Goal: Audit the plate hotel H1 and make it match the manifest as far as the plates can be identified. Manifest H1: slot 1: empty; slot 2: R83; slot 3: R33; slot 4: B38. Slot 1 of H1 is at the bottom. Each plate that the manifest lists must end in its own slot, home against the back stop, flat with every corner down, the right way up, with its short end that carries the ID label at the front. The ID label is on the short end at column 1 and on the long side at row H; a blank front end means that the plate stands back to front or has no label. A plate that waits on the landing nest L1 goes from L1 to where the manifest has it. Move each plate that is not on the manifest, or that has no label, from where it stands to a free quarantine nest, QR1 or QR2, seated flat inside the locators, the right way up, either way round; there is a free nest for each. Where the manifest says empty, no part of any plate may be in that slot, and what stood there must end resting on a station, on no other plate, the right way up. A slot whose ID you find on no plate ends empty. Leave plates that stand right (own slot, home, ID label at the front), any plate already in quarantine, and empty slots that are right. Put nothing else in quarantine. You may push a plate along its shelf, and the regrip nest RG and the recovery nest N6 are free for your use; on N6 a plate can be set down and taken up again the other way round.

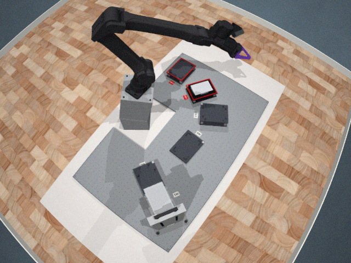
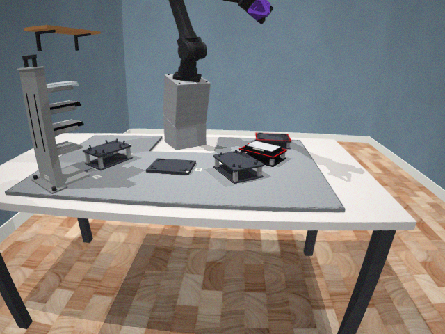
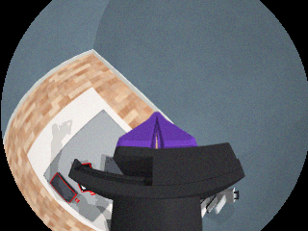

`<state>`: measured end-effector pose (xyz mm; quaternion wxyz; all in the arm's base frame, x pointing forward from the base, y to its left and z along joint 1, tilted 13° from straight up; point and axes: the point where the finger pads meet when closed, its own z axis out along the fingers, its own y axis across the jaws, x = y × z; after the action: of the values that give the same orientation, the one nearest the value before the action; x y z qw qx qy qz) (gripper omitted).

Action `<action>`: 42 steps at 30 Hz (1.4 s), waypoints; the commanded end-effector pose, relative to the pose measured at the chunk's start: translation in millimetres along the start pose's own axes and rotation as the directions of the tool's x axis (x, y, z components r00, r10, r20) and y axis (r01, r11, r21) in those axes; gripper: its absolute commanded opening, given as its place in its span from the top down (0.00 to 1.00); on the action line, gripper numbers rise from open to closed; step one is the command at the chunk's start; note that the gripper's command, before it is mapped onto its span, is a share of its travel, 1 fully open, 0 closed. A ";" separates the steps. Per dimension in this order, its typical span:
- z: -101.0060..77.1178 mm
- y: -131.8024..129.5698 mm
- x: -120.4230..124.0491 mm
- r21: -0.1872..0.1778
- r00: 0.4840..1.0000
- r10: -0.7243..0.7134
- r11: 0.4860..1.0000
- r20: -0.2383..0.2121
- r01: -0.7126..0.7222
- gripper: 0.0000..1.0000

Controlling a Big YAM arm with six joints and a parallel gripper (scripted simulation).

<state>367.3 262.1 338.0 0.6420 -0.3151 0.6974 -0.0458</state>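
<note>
The plate hotel H1 stands at the near end of the grey mat. From above, a white plate shows on its top shelf. In the side view the two middle shelves carry dark-edged plates and the bottom shelf looks bare; no labels are readable. A white plate sits in one red-edged quarantine nest; the other red-edged nest is bare. My gripper is shut and empty, high above the table's far edge, far from every plate.
A raised dark nest, a flat dark nest and a raised nest next to the hotel are all bare. The arm's grey pedestal stands at the mat's side.
</note>
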 end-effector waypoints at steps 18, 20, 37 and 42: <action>25.4 -10.4 52.3 -0.002 0.994 0.021 1.000 -0.108 -0.021 1.00; 27.6 -11.1 58.7 -0.002 0.994 0.021 1.000 -0.108 -0.021 1.00; 39.0 -17.0 107.8 -0.018 0.972 0.048 0.998 -0.231 -0.054 1.00; 47.3 -30.8 99.1 -0.006 0.946 0.111 0.993 -0.305 -0.118 1.00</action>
<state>409.7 201.1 225.9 0.5149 -0.2976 0.8017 -0.0596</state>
